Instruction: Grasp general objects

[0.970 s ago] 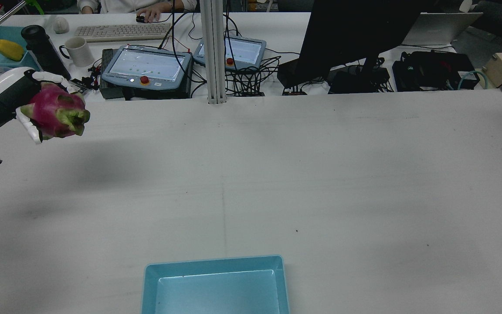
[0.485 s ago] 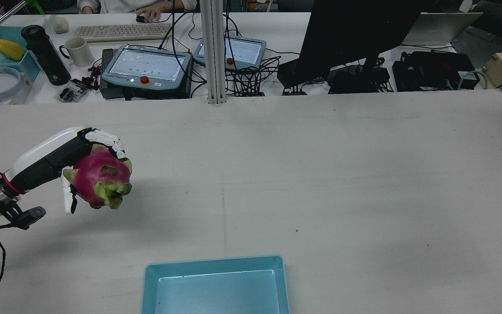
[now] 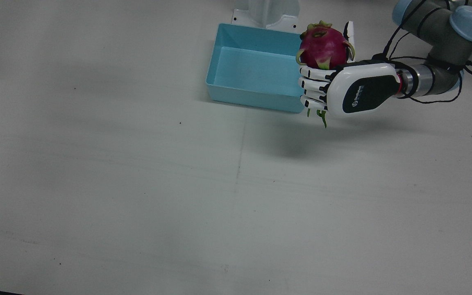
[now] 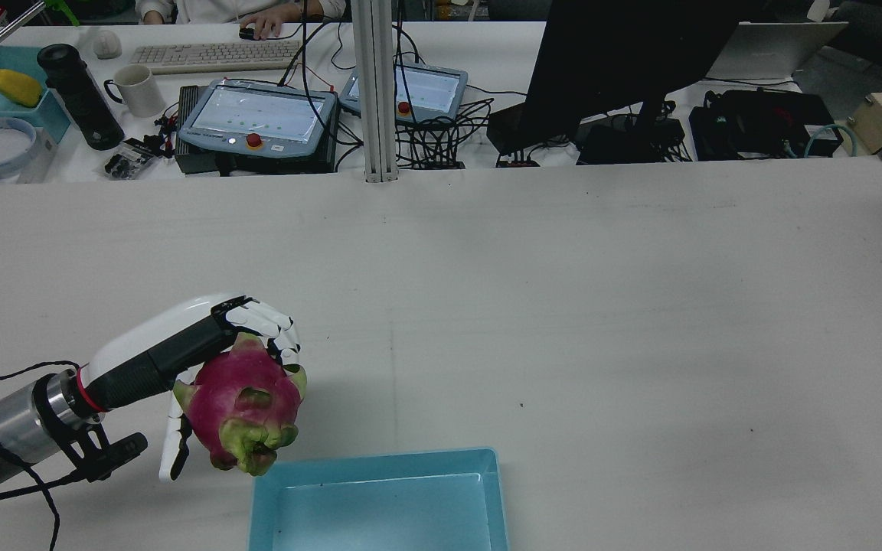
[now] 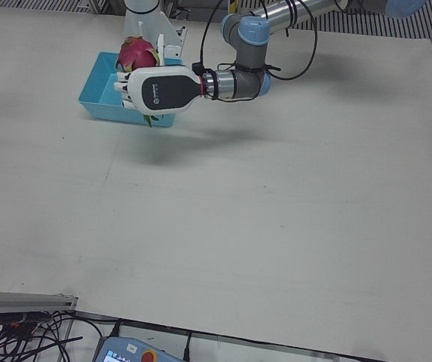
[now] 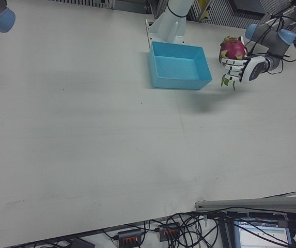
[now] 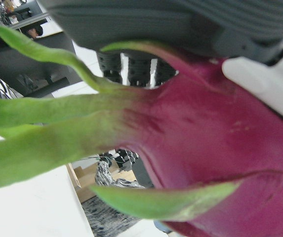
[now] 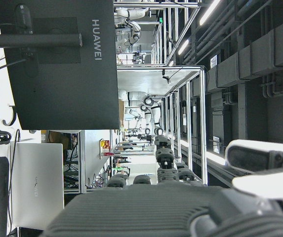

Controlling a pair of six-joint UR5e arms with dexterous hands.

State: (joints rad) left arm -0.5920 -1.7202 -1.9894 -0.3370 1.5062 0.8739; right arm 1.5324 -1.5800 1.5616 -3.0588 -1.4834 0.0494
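Rear view: left hand (image 4: 181, 360) wrapped round dragon fruit (image 4: 242, 409), lower left, airborne, just beside tray (image 4: 380, 497) corner. Step: carry, grasp done. Next, likely: shift over tray, lower, release. Right hand: fingers apart, empty, raised.

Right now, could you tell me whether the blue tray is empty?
Empty: the tray has a bare floor; the dragon fruit is beside it, in the left hand.

Magenta dragon fruit with green scales (image 4: 242, 409), light blue plastic tray (image 4: 380, 501), white-and-black robot hand (image 3: 357, 92), plain off-white tabletop (image 3: 137, 184)
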